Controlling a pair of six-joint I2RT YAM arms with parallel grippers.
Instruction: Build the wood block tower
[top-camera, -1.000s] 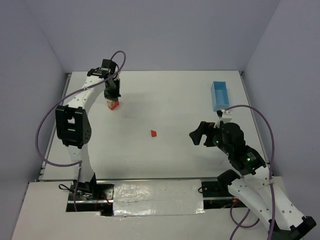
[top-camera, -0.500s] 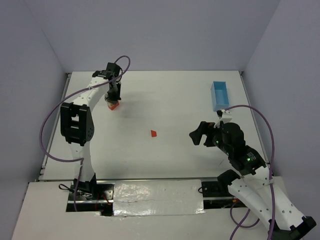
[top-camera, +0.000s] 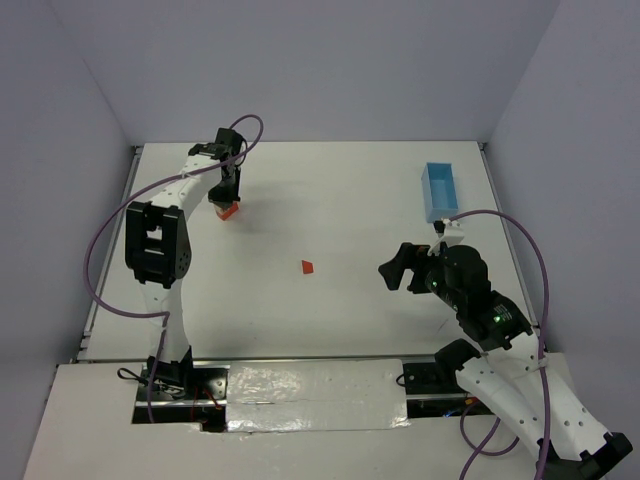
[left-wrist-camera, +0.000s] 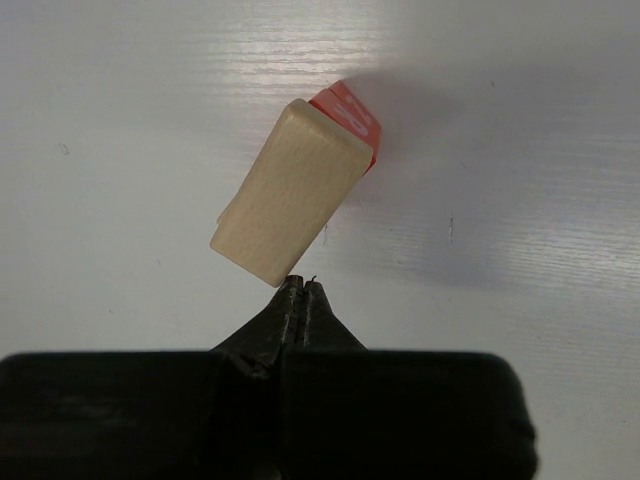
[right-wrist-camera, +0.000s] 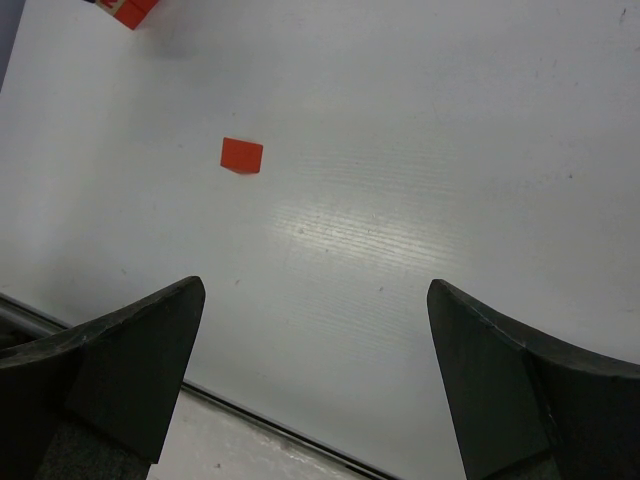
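From above, the left arm reached to the far left of the table (top-camera: 350, 200). The left gripper (top-camera: 228, 190) hung right over the wood block tower (top-camera: 228, 210), a tiny stack largely hidden by the fingers, with only a red-orange corner showing. A loose red-orange piece (top-camera: 308, 267) lay near mid-table, well apart from the stack. A light blue box (top-camera: 439, 191) sat at the far right. The right gripper (top-camera: 398, 268) hung over the right side, spread wide and empty.

In the left wrist view the jaws were clenched together with nothing between them. Their tips sat just beside the near end of a tan block (left-wrist-camera: 290, 190); whether they touched it could not be told. That block lay tilted across a red-orange block (left-wrist-camera: 352, 118) and covered most of it.

In the right wrist view the fingers stood far apart over bare table. The loose piece lay ahead to the left, and the tower was cut off at the top left edge.
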